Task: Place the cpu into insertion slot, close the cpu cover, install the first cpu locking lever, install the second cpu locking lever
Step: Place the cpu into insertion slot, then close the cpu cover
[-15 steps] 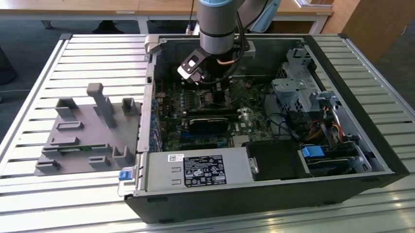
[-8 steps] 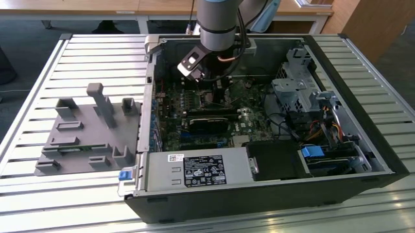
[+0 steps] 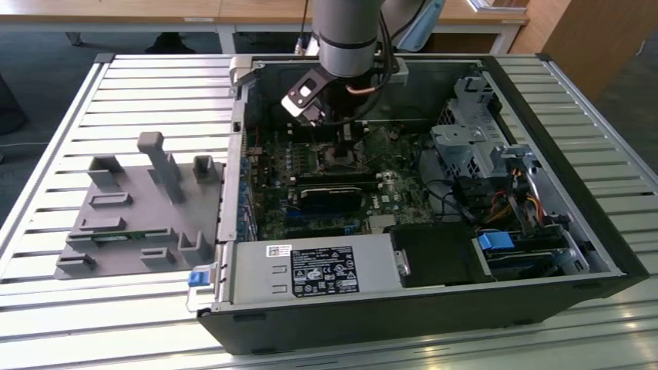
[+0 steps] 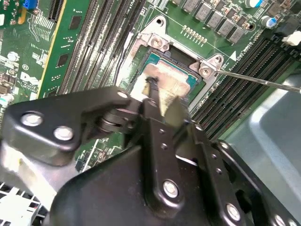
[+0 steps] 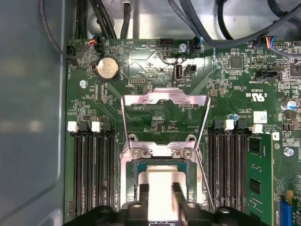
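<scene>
Surface: pale slatted metal table [image 3: 62,108], with wooden desks behind it.
Case: open black tower computer case [image 3: 432,316], lying on its side on the slats.
Fixture: grey moulded plastic holder tray [image 3: 129,212], just beside the case on the exterior view's left.
Arm: my grey tubular arm [image 3: 344,35] reaches down into the case, over the green motherboard [image 5: 155,61].
Pincer: my black two-finger gripper [image 5: 160,188] hangs directly over the chip. Its fingers stand a moderate gap apart with nothing clamped between them. Whether the tips touch the chip, I cannot tell.
Cpu: small flat square chip with a dull grey-bronze top [image 4: 174,82], seated in the socket between the banks of black memory slots [image 5: 91,174].
Cpu cover: thin silvery metal frame plate with a square opening [image 5: 141,100], swung back open off the socket.
Locking lever: thin silvery wire rod [image 4: 258,80], standing free beside the socket's corner.
Battery: round silver coin cell [image 5: 107,68], well apart from the socket.
</scene>
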Available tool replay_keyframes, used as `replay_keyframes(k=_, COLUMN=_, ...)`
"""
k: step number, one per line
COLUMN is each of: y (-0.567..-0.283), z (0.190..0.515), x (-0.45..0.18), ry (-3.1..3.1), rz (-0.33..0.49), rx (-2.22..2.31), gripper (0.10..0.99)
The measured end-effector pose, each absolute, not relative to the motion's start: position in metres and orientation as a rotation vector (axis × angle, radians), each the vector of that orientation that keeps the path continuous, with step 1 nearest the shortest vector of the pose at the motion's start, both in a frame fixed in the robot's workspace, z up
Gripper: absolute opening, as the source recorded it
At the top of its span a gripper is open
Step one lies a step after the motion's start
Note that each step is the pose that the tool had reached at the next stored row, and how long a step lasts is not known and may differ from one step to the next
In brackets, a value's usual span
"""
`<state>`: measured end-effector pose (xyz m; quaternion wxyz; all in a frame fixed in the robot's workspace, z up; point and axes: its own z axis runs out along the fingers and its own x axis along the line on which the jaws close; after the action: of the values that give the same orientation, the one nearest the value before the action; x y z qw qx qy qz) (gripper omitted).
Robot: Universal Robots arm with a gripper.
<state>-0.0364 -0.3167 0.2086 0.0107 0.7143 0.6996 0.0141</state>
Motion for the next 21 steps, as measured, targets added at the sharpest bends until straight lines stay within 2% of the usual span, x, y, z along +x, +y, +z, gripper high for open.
replay_keyframes(k=3, y=-0.317, z=0.21, x=-0.036, ry=2.184, rz=0.043, rx=2.23, gripper=0.184)
replay_keyframes(k=4, y=-0.317, z=0.211, x=-0.036, ry=2.184, rz=0.042, rx=2.23, gripper=0.184)
replay_keyframes(k=5, y=-0.317, z=0.211, x=-0.036, ry=2.184, rz=0.042, rx=2.23, gripper=0.125)
replay_keyframes(k=21, y=-0.317, z=0.221, x=-0.036, ry=2.185, rz=0.041, rx=2.23, gripper=0.106)
